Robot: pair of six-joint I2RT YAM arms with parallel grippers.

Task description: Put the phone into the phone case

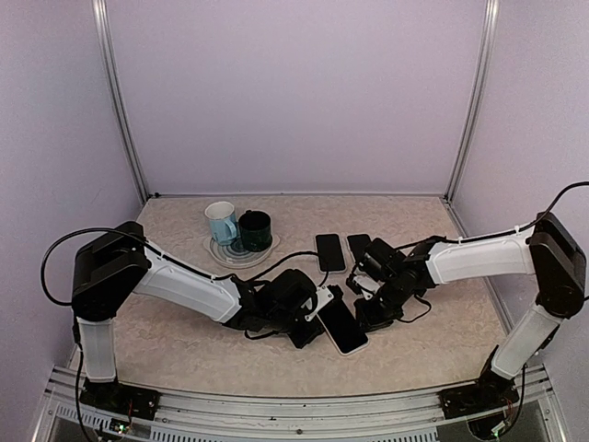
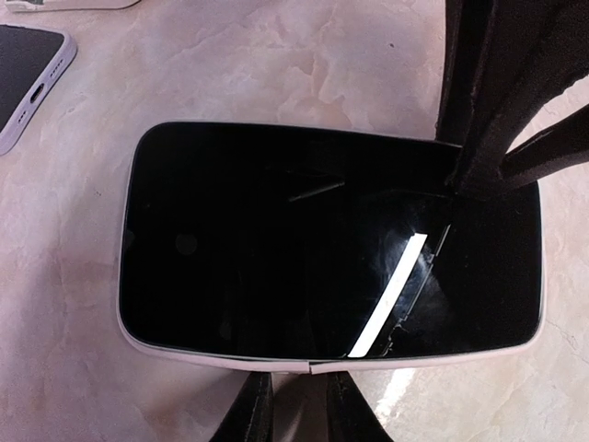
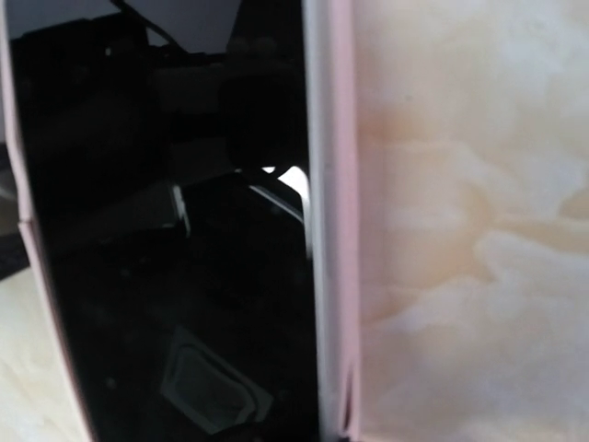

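- One pale mug (image 1: 221, 222) and a dark mug (image 1: 256, 230) stand on a round mat (image 1: 230, 254).
- Left end effector (image 1: 316, 324) meets the phone's long edge, fingers (image 2: 253, 414) close together; I cannot tell whether it grips.
- Phone (image 1: 342, 324) lies screen-up on the tabletop (image 1: 184, 341), with the pale pink phone case (image 3: 342, 184) rimming it.
- Right end effector (image 1: 368, 313) is at the opposite side; clenched or released, I cannot tell.

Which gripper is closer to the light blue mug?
Left. The left gripper is at the phone's edge facing the mug; the right gripper is at the opposite edge.
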